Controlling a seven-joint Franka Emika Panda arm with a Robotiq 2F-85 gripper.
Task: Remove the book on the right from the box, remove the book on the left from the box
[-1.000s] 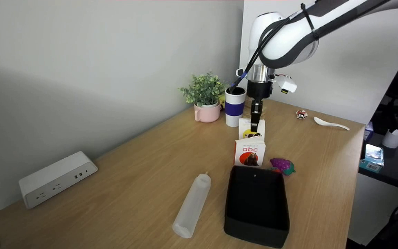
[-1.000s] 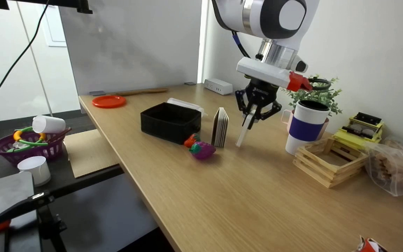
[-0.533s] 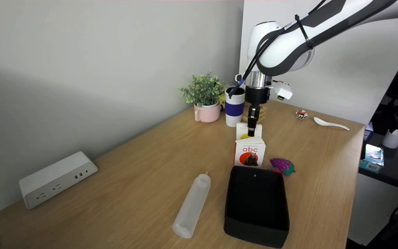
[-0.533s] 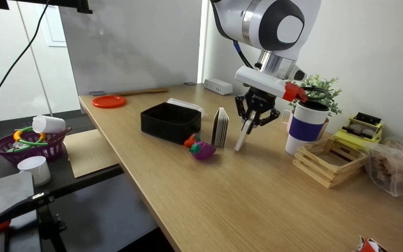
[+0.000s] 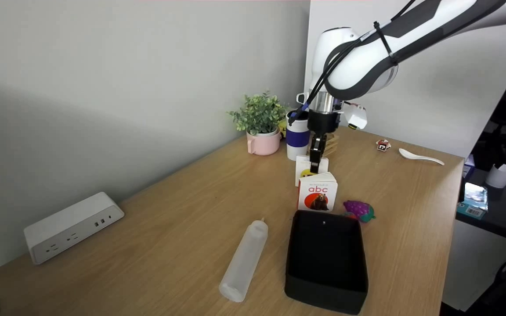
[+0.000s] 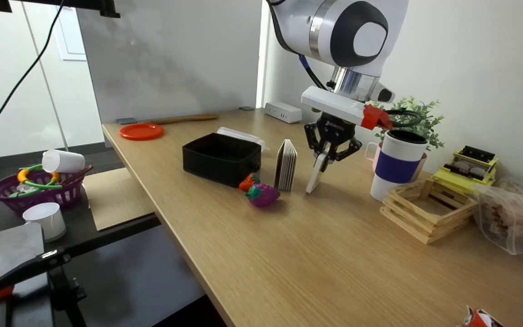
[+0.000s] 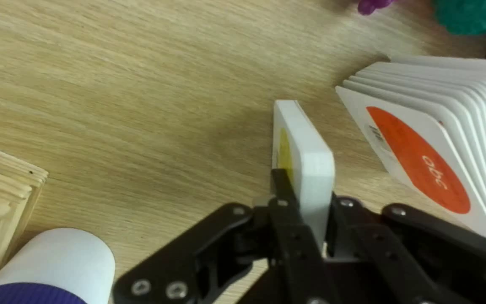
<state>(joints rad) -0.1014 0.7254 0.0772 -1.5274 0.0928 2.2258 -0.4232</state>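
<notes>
My gripper (image 6: 321,162) is shut on a thin white book (image 6: 314,178) with a yellow picture, gripping it by the top edge in the wrist view (image 7: 306,190). This book leans slightly, its lower edge at or just above the tabletop; I cannot tell which. Beside it, the abc book (image 5: 323,193) stands upright with its pages a little fanned, shown also in the wrist view (image 7: 433,169). A gap of bare wood separates the two books. The black box (image 5: 327,296) lies beyond the abc book, and both books are outside it. Which one is left or right is unclear.
A purple grape toy (image 6: 263,195) and a red strawberry toy (image 6: 248,182) lie by the box. A clear bottle (image 5: 244,261) rests alongside. The tall cup (image 6: 397,165) and wooden crate (image 6: 407,217) stand near the gripper, with a potted plant (image 5: 262,116) behind.
My gripper has come down with the white book and shifted toward the wall side, a little nearer the abc book. The abc book and the box have not moved.
</notes>
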